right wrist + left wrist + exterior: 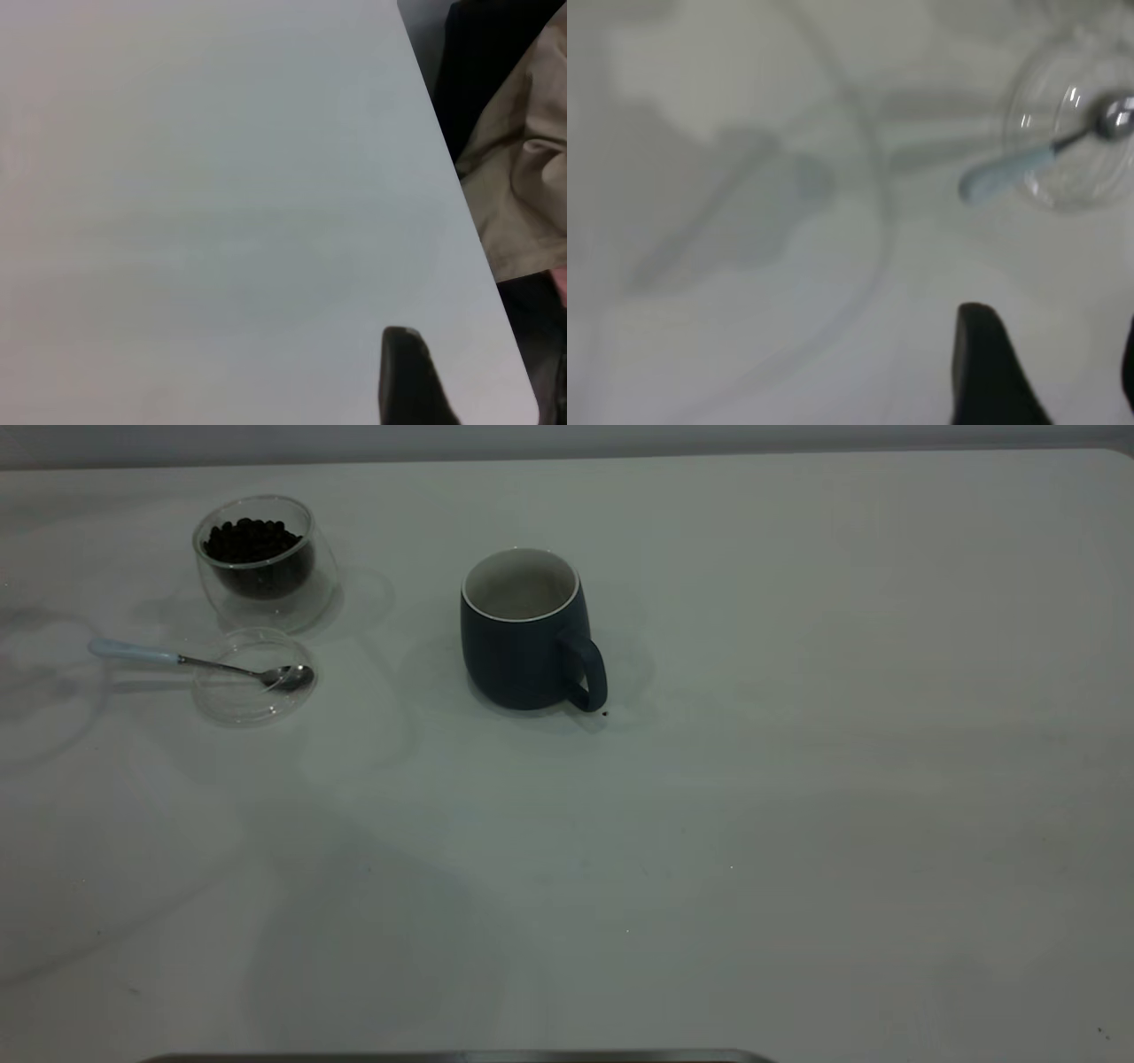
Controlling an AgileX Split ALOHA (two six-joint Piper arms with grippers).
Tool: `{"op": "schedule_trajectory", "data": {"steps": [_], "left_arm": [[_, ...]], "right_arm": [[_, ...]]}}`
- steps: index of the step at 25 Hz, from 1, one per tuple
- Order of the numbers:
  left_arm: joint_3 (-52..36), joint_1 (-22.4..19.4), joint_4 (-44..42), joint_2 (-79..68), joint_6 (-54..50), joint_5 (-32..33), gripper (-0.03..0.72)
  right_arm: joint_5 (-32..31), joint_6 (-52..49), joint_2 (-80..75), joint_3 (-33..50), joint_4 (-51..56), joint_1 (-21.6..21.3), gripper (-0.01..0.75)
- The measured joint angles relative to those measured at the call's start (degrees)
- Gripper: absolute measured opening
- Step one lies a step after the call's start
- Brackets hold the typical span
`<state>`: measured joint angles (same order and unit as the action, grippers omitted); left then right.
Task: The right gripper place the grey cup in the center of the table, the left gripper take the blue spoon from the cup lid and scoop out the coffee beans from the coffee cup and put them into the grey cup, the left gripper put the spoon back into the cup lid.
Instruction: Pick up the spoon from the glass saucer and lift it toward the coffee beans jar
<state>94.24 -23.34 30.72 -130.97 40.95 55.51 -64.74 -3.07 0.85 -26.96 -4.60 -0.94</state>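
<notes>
Grey mug: upright near mid-surface, dark blue-grey matte body, rounded belly, pale off-white interior and rim, loop handle turned to the right and slightly toward the camera. Interior looks empty. One tiny dark speck on the surface just beside the handle base.

Glass cup: clear, double-walled, rounded, no handle, upright at far left, well apart from the mug. Filled with dark brown-black beans to just below the rim.

Lid: clear flat disc lying just in front of the glass cup, near it; touching or apart cannot be told.

Spoon: shiny metal bowl resting on the lid, pale blue handle reaching out over the lid's edge to the left, tip above the bare surface. Same arrangement in the left wrist view: spoon, lid.

No brands, labels or writing readable on any item.

Left tool: above bare surface near the spoon handle, touching nothing; two dark fingers at the frame edge with a wide gap, holding nothing.

Right tool: over bare surface near the edge, only one finger clearly visible; partly open. Beige fabric beyond the surface edge.
</notes>
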Motion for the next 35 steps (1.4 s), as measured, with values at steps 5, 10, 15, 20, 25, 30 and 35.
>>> {"op": "schedule_trajectory", "data": {"steps": [5,10,15,20,25,30,35], "left_arm": [[0.0,0.0,1.2,-4.0,0.8,-3.6,0.617],[0.0,0.0,1.4,-6.7,1.1,-6.7,0.617],[0.0,0.0,6.8,-7.5,6.7,-3.5,0.579],[0.0,0.0,11.4,-8.7,14.0,-1.1,0.576],[0.0,0.0,12.7,-9.7,18.1,-2.8,0.576],[0.0,0.0,14.0,-12.3,20.5,-2.9,0.576],[0.0,0.0,18.5,-14.5,23.5,-3.0,0.574]], "right_arm": [[0.0,0.0,0.0,0.0,0.0,0.0,0.364],[0.0,0.0,0.0,0.0,0.0,0.0,0.364],[0.0,0.0,0.0,0.0,0.0,0.0,0.364],[0.0,0.0,0.0,0.0,0.0,0.0,0.364],[0.0,0.0,0.0,0.0,0.0,0.0,0.364],[0.0,0.0,0.0,0.0,0.0,0.0,0.364],[0.0,0.0,0.0,0.0,0.0,0.0,0.364]]}}
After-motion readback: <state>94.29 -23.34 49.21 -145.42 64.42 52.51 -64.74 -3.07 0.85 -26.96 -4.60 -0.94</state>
